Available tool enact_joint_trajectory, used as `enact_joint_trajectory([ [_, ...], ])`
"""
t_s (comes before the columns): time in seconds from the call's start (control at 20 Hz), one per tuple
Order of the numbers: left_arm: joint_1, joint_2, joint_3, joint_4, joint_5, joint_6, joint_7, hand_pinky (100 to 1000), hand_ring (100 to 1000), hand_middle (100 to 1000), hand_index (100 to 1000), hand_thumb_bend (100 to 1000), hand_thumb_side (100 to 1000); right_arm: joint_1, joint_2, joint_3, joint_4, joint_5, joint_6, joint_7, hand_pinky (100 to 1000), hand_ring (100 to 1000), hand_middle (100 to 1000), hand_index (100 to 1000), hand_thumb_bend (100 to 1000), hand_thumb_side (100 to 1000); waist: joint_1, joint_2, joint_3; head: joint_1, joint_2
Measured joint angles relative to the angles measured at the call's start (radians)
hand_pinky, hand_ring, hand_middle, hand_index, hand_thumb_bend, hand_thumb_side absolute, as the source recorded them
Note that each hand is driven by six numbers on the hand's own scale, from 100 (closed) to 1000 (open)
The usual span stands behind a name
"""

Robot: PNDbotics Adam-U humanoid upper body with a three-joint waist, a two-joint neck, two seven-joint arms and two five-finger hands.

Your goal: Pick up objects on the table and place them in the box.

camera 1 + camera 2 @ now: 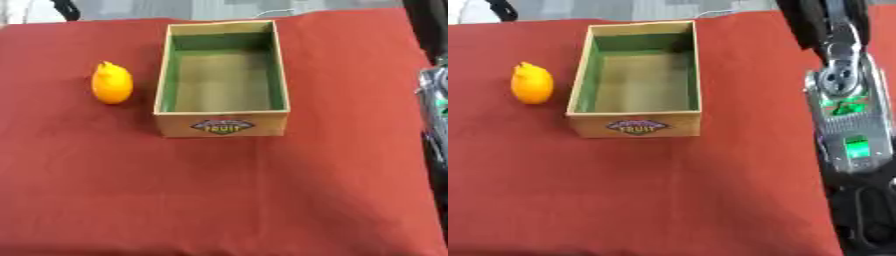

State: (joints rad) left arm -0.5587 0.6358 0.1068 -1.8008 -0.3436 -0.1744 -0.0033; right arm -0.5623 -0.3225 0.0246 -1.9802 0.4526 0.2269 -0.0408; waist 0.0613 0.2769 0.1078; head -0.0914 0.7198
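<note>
Orange fruit (112, 83) lies left of the wooden box (222, 123), apart; right of the box I see my right arm (846, 100), hand state unclear.

Even, fairly bright indoor light, no hard glare on the red worktop (332, 200). Both views soft and smeary, edges of everything fuzzy; label on the box (222, 125) front barely readable. Box walls throw a dim shadow inside along the left wall and the far end. Short soft shadow under the orange fruit (112, 83), falling toward the near side. Robot arm (846, 105) at the right edge blurred, silver parts catch pale highlights, green lights glow. Far strip beyond the cloth looks washed out.
</note>
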Motion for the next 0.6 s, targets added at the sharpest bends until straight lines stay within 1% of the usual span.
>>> enact_joint_trajectory([
  [0.1,-0.037,0.059,-0.043,0.074,-0.021,-0.022,-0.040,613,612,691,946,124,837,0.000,0.000,0.002,0.000,0.002,0.000,0.003,813,841,644,862,156,1000,0.001,0.000,-0.005,0.000,0.000],
  [0.15,-0.057,0.085,-0.065,0.111,-0.031,-0.035,-0.062,613,612,691,946,124,837,0.000,0.000,0.002,0.000,0.002,0.000,0.004,813,841,644,862,156,1000,0.002,0.000,-0.006,0.000,0.000],
  [0.2,-0.079,0.108,-0.084,0.146,-0.044,-0.049,-0.085,628,629,706,951,191,828,0.000,0.000,0.002,0.000,0.002,0.001,0.006,813,841,644,861,159,1000,0.004,0.000,-0.007,0.000,0.000],
  [0.25,-0.099,0.127,-0.104,0.180,-0.057,-0.062,-0.111,640,641,713,951,274,794,0.000,0.000,0.003,0.000,0.003,0.000,0.007,813,841,644,861,160,1000,0.005,0.000,-0.009,0.000,0.000],
  [0.3,-0.123,0.141,-0.124,0.214,-0.072,-0.076,-0.141,643,644,715,950,311,774,0.000,0.000,0.005,0.000,0.003,0.000,0.009,814,841,644,861,161,1000,0.006,-0.001,-0.010,0.000,0.000],
  [0.35,-0.147,0.150,-0.143,0.245,-0.084,-0.089,-0.172,656,663,728,953,369,761,0.000,-0.001,0.007,0.000,0.003,0.000,0.010,814,841,644,861,162,1000,0.005,-0.001,-0.010,0.000,0.000],
  [0.4,-0.170,0.155,-0.160,0.276,-0.098,-0.102,-0.202,666,678,739,958,421,789,0.000,-0.001,0.008,0.000,0.003,0.000,0.012,813,841,644,861,162,1000,0.005,-0.001,-0.011,0.000,0.000],
  [0.45,-0.194,0.157,-0.176,0.304,-0.115,-0.115,-0.232,667,681,741,959,435,794,0.000,-0.001,0.008,0.000,0.003,0.001,0.013,813,841,644,861,162,1000,0.005,-0.001,-0.011,0.001,0.000],
  [0.5,-0.215,0.157,-0.189,0.332,-0.134,-0.128,-0.262,678,698,750,960,516,828,0.000,-0.001,0.008,0.000,0.003,0.001,0.013,813,841,644,861,165,1000,0.005,-0.002,-0.013,0.001,0.001],
  [0.55,-0.236,0.156,-0.201,0.358,-0.154,-0.139,-0.291,682,704,754,962,540,841,0.000,-0.001,0.008,0.000,0.003,0.002,0.014,813,841,644,861,165,1000,0.005,-0.003,-0.015,0.003,0.005],
  [0.6,-0.257,0.154,-0.211,0.386,-0.177,-0.149,-0.320,688,714,760,966,598,855,0.000,-0.001,0.008,0.000,0.003,0.002,0.015,813,840,644,860,167,1000,0.004,-0.003,-0.016,0.007,0.008],
])
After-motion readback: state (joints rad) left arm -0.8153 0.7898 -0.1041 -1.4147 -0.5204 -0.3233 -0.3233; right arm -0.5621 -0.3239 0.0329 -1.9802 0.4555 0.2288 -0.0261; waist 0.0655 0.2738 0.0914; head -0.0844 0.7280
